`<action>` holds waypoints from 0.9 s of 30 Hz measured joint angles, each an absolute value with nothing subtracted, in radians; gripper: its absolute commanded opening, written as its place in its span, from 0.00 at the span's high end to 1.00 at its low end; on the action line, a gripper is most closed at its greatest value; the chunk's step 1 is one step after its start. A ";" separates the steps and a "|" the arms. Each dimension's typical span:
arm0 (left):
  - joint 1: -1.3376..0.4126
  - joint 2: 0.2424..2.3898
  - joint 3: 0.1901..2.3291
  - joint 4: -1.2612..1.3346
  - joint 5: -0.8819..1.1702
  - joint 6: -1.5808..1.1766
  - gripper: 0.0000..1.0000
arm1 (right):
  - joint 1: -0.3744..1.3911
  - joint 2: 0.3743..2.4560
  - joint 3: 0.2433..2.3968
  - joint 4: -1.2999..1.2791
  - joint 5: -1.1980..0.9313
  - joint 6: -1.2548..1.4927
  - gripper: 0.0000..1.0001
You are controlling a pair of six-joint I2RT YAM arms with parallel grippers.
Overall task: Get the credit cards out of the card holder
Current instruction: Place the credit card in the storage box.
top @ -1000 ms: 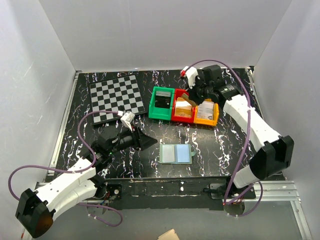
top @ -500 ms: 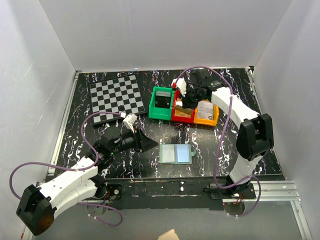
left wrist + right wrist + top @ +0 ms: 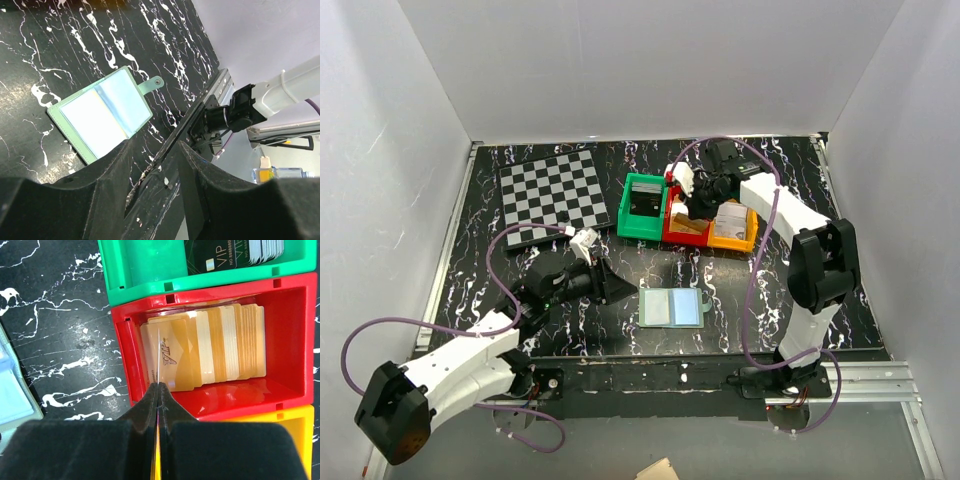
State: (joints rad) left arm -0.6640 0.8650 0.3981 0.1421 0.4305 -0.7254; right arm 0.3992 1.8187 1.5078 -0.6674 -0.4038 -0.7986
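The card holder (image 3: pixel 672 309) lies open on the table with its light blue inside up and its snap tab to the right. It also shows in the left wrist view (image 3: pixel 102 112) and at the left edge of the right wrist view (image 3: pixel 10 390). My left gripper (image 3: pixel 612 284) is open and empty, over the table just left of the holder. My right gripper (image 3: pixel 694 206) hangs over the red bin (image 3: pixel 292 340), shut on a thin credit card (image 3: pixel 158 355) seen edge-on. Several gold credit cards (image 3: pixel 220 347) stand in that bin.
A green bin (image 3: pixel 643 207) with dark cards, the red bin (image 3: pixel 685 226) and an orange bin (image 3: pixel 733 228) stand in a row behind the holder. A chessboard (image 3: pixel 555 192) lies at the back left. White walls close in the table.
My right arm came down over the red bin with the card. My left gripper moved slightly down.
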 measured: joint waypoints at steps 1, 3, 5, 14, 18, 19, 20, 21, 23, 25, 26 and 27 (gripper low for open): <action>-0.664 0.869 0.398 0.142 0.430 -0.725 0.60 | 0.399 1.825 1.508 -0.666 -0.404 -0.800 0.99; -0.664 0.878 0.398 0.142 0.430 -0.725 0.60 | 0.398 1.841 1.508 -0.663 -0.404 -0.801 0.99; -0.664 0.888 0.398 0.142 0.430 -0.725 0.60 | 0.401 1.853 1.508 -0.662 -0.405 -0.802 0.99; -0.664 0.900 0.398 0.143 0.431 -0.726 0.60 | 0.401 1.872 1.509 -0.658 -0.404 -0.810 0.99; -0.664 0.900 0.391 0.142 0.431 -0.727 0.60 | 0.406 1.886 1.510 -0.656 -0.393 -0.830 0.99; -0.664 0.900 0.388 0.142 0.431 -0.727 0.60 | 0.408 1.892 1.510 -0.657 -0.388 -0.838 0.99; -0.664 0.900 0.386 0.141 0.431 -0.727 0.60 | 0.411 1.898 1.510 -0.657 -0.383 -0.843 0.99; -0.664 0.900 0.385 0.141 0.431 -0.727 0.60 | 0.414 1.904 1.510 -0.657 -0.379 -0.846 0.99; -0.664 0.900 0.384 0.142 0.431 -0.728 0.60 | 0.419 1.920 1.510 -0.656 -0.369 -0.853 0.99; -0.664 0.900 0.384 0.143 0.432 -0.731 0.60 | 0.423 1.930 1.510 -0.657 -0.362 -0.857 0.99; -0.664 0.900 0.383 0.143 0.434 -0.733 0.60 | 0.425 1.933 1.510 -0.658 -0.361 -0.858 0.99; -0.664 0.901 0.382 0.144 0.434 -0.734 0.60 | 0.426 1.934 1.510 -0.659 -0.358 -0.859 0.99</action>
State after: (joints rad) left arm -0.6640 0.9009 0.3820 0.1436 0.4343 -0.7341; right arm 0.4259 1.9339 1.5097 -0.6586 -0.3584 -0.8589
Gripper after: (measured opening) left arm 0.403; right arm 0.022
